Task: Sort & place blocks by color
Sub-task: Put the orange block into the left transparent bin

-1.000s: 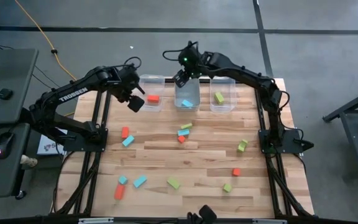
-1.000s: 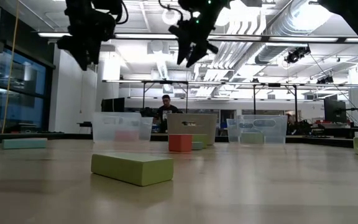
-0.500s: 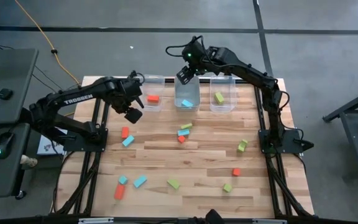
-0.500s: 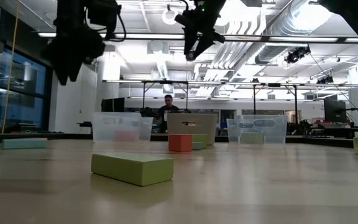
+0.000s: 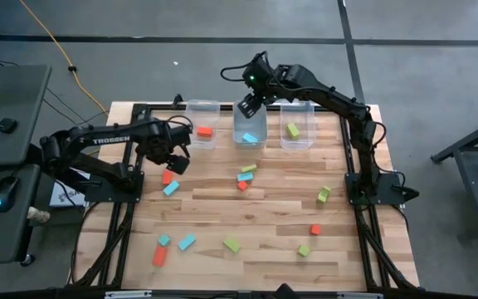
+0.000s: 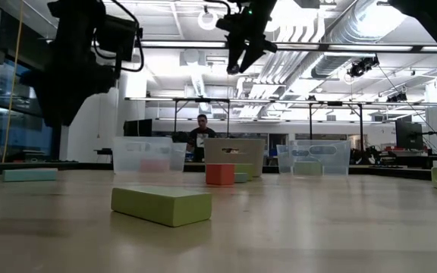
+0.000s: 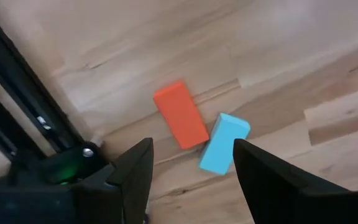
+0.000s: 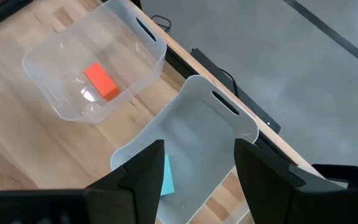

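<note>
Blocks lie scattered over the wooden counter (image 5: 264,208), with three already in the clear bins along its far edge: a red-orange block (image 5: 204,131) in the left bin (image 5: 202,106), a light blue block (image 5: 251,137) in the middle bin (image 5: 249,143), and a yellow-green block (image 5: 293,129) in the right bin (image 5: 297,145). The right gripper (image 5: 246,106) hangs above the far rim of the middle bin, its fingers (image 8: 143,176) parted and holding nothing. The left gripper (image 5: 175,162) hovers low over the counter's left side, fingers (image 7: 135,171) spread and empty, directly above a loose red-orange bar (image 7: 179,114) and a light blue block (image 7: 224,143) that touch at one corner, close to the counter's left edge and the dark frame there. Near the centre sits a small cluster of blue, green and red pieces (image 5: 245,176). More blocks (image 5: 173,245) sit toward the near left, others (image 5: 314,230) toward the near right, with open wood between these groups.
</note>
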Robot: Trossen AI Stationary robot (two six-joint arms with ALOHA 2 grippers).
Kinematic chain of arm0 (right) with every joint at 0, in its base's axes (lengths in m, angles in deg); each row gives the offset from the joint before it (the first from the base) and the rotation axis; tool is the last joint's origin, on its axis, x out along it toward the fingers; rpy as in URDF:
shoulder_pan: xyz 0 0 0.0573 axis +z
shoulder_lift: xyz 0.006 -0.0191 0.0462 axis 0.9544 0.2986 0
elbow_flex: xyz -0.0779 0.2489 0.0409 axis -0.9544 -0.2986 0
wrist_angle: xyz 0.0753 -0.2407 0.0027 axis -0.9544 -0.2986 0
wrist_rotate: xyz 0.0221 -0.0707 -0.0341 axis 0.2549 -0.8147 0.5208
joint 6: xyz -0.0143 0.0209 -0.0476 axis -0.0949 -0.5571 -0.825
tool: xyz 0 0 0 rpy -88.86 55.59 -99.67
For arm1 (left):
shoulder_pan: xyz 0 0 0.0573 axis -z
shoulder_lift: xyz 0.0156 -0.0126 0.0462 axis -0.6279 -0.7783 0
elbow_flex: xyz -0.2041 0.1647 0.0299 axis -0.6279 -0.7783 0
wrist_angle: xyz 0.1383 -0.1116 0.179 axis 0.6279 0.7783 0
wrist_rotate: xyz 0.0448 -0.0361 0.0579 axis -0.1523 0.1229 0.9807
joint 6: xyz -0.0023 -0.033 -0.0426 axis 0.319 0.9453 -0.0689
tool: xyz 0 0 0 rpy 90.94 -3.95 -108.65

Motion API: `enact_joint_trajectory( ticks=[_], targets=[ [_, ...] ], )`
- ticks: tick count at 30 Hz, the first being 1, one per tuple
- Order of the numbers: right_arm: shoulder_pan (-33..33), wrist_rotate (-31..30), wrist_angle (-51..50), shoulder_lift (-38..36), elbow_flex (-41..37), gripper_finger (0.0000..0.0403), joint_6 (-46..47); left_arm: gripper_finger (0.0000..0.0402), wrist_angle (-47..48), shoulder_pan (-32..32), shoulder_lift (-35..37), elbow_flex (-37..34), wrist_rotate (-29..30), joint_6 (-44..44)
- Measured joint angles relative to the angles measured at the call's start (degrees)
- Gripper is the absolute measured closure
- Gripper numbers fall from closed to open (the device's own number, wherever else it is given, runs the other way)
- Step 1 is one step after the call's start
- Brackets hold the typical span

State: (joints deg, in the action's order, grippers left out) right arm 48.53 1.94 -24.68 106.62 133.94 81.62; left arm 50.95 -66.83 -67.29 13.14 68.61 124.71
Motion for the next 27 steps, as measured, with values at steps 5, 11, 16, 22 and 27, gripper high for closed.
enact_joint_trajectory(
  ticks=[5, 11, 16, 22, 27],
  targets=[
    [0.2, 1.2, 0.0, 0.0, 0.0, 0.0217, -1.9, 0.0202, -3.5, 1.2, 0.0, -2.7, 0.0, 5.0],
    [0.2, 2.3, 0.0, 0.0, 0.0, 0.0217, -2.7, 0.0202, -4.8, 1.9, 0.0, -6.0, 0.9, 10.5],
    [0.2, 2.3, 0.0, 0.0, 0.0, 0.0217, -2.8, 0.0202, -5.7, 1.9, 0.0, -8.6, 1.0, 12.9],
    [0.2, 2.3, 0.1, 0.0, 0.0, 0.0217, -3.2, 0.0202, -11.4, 1.8, 0.0, -11.4, 0.1, 14.1],
    [0.2, 2.2, 0.1, 0.0, 0.0, 0.0217, -3.2, 0.0202, -13.6, 2.1, 0.0, -12.9, -0.3, 15.6]
  ],
)
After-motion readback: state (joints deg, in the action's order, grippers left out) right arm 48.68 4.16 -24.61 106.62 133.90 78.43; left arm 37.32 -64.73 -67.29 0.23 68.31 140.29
